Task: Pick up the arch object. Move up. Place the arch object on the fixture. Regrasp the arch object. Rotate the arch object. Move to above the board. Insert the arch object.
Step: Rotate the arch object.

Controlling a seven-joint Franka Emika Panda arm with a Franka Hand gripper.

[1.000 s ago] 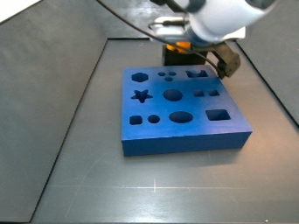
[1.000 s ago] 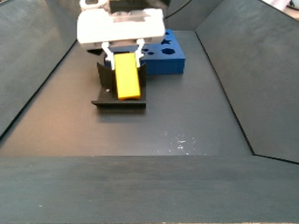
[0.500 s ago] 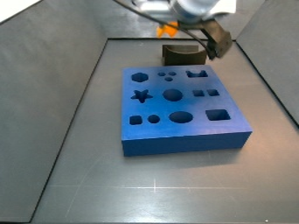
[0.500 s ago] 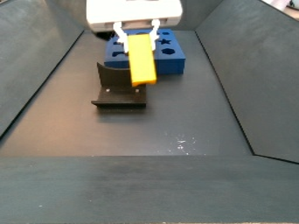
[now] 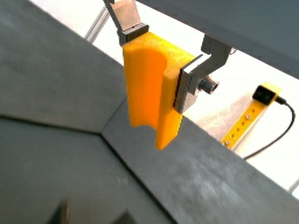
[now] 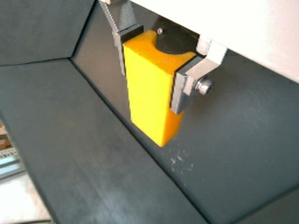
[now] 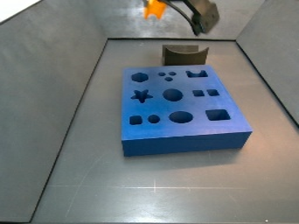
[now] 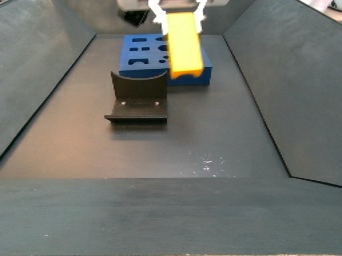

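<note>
Arch object [image 8: 183, 45], yellow-orange, is clamped in the end effector [image 5: 163, 54], high above the floor; both wrist views show the silver fingers [image 6: 191, 77] pressed flat on its two opposite sides near the upper end, so the end effector is closed on the piece. Long axis runs well off vertical, sloping down from the jaws, though it looks only slightly tilted in a side view; the arched cut-out shows at the lower end [image 5: 159, 138]. Nothing else sits between the plates. Below and just beside the hanging piece in that side view stands the fixture [image 8: 139, 96], dark L-shaped bracket on its base plate, now empty, with a clear gap between it and the piece. Further back lies the board [image 7: 181, 107], blue slab with star, round, square and hexagon holes, flat on the floor and touching nothing but the floor; in the other side view the fixture [image 7: 183, 54] stands just past its far edge and the end effector [image 7: 163, 7] is near the top of the frame, over the fixture rather than over the slab. Judgement: regrasp looks done and the piece is lifted clear; the coming move is a carry sideways to above the board, then alignment of the arch profile with the matching hole. Path looks free; only the fixture is close beneath. Risk: steep tilt of the piece could jam at insertion.
</note>
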